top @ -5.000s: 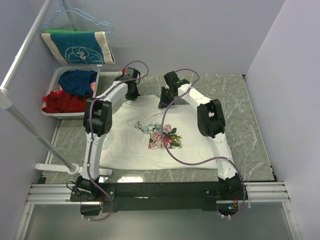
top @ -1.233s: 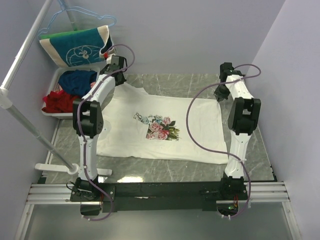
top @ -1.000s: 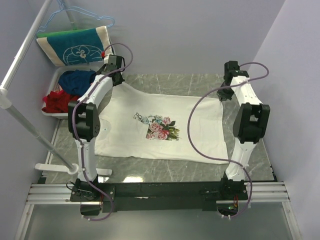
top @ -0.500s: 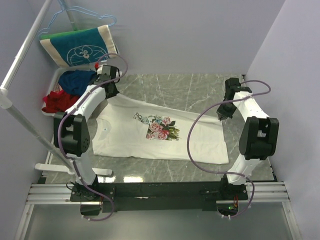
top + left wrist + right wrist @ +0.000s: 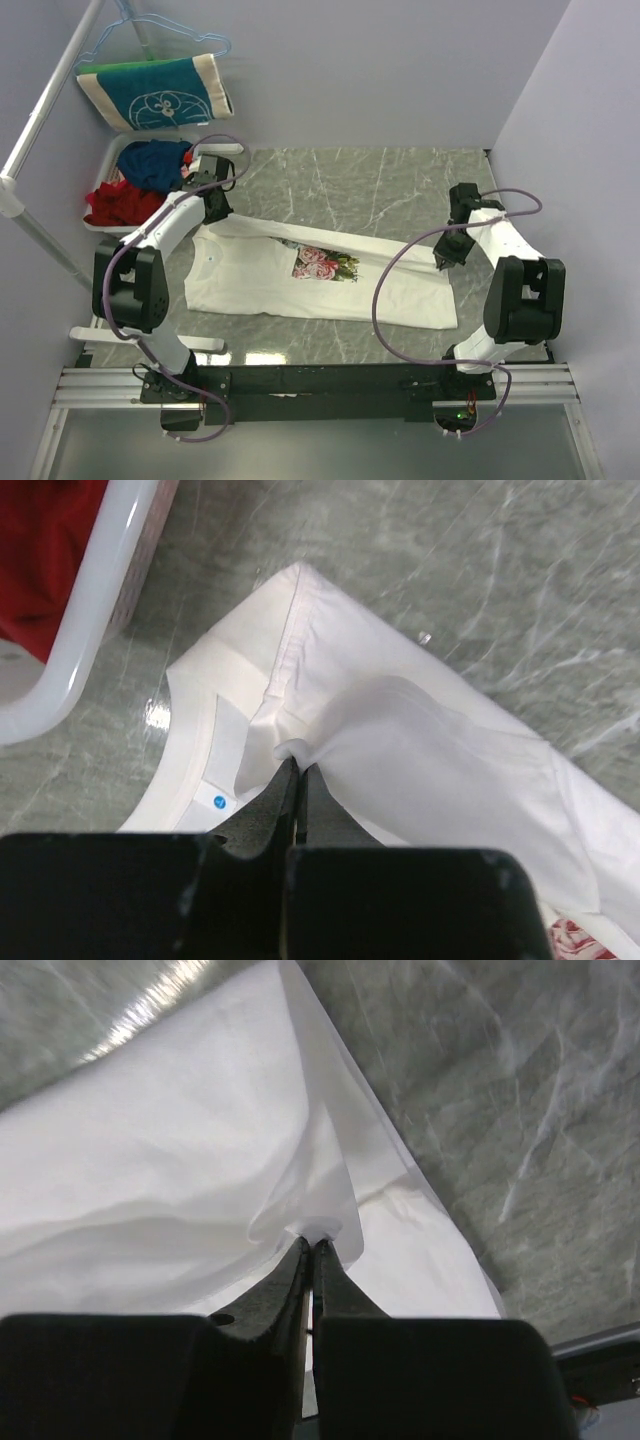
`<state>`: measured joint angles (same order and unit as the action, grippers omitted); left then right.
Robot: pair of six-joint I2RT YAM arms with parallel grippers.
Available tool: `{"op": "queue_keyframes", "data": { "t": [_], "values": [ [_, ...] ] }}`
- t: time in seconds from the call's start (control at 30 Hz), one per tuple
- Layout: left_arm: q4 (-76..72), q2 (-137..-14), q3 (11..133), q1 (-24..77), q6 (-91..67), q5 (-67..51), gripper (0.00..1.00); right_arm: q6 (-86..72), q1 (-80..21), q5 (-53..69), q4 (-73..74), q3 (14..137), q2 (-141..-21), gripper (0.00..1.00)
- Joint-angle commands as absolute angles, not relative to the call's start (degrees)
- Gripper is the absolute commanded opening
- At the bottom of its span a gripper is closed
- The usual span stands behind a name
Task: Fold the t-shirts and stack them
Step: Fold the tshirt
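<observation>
A cream-white t-shirt (image 5: 290, 292) lies across the marble table, its flower print (image 5: 325, 264) partly covered by the far edge folded over it. My left gripper (image 5: 214, 212) is shut on that edge near the collar. In the left wrist view the gripper (image 5: 297, 755) pinches a tuft of cloth beside the neck label (image 5: 220, 801). My right gripper (image 5: 441, 258) is shut on the far edge at the hem end. In the right wrist view the gripper (image 5: 313, 1237) holds a small bunch of the white t-shirt (image 5: 180, 1160), lifted off the layer below.
A white basket (image 5: 113, 158) with blue and red clothes stands at the back left, close to my left gripper; its rim (image 5: 90, 610) shows in the left wrist view. A teal cloth (image 5: 150, 92) hangs on a hanger above it. A rack pole (image 5: 45, 130) runs along the left.
Both grippers have drawn the shirt's far edge toward the near side, laying it over the upper part of the flower print. Both stay shut on the cloth.
</observation>
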<state>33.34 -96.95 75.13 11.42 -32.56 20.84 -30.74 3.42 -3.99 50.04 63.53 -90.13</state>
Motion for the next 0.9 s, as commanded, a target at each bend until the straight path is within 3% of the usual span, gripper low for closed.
{"op": "queue_keyframes", "data": {
  "t": [0.0, 0.1, 0.17, 0.37, 0.53, 0.87],
  "values": [
    [31.56, -92.9, 71.47, 10.99, -33.66, 21.1, 0.01, -31.46, 4.04, -3.78, 49.48, 60.21, -88.07, 0.18],
    [31.55, -91.76, 68.57, 10.99, -34.28, 21.53, 0.01, -32.08, 4.04, -4.74, 50.18, 58.71, -86.84, 0.4],
    [31.55, -91.15, 66.98, 10.99, -35.15, 21.8, 0.01, -33.04, 3.96, -5.45, 50.8, 58.19, -86.05, 0.49],
    [33.57, -92.19, 63.28, 10.99, -39.1, 22.06, 0.01, -35.59, 3.87, -7.12, 50.71, 59.06, -85.25, 0.47],
    [34.89, -94.22, 64.07, 10.99, -40.43, 21.18, 0.01, -36.3, 3.96, -5.81, 50.27, 60.38, -85.96, 0.39],
    [34.19, -95.27, 65.3, 10.99, -39.9, 20.22, 0.01, -36.65, 3.08, -2.11, 48.78, 58.8, -87.19, 0.36]
  ]
}}
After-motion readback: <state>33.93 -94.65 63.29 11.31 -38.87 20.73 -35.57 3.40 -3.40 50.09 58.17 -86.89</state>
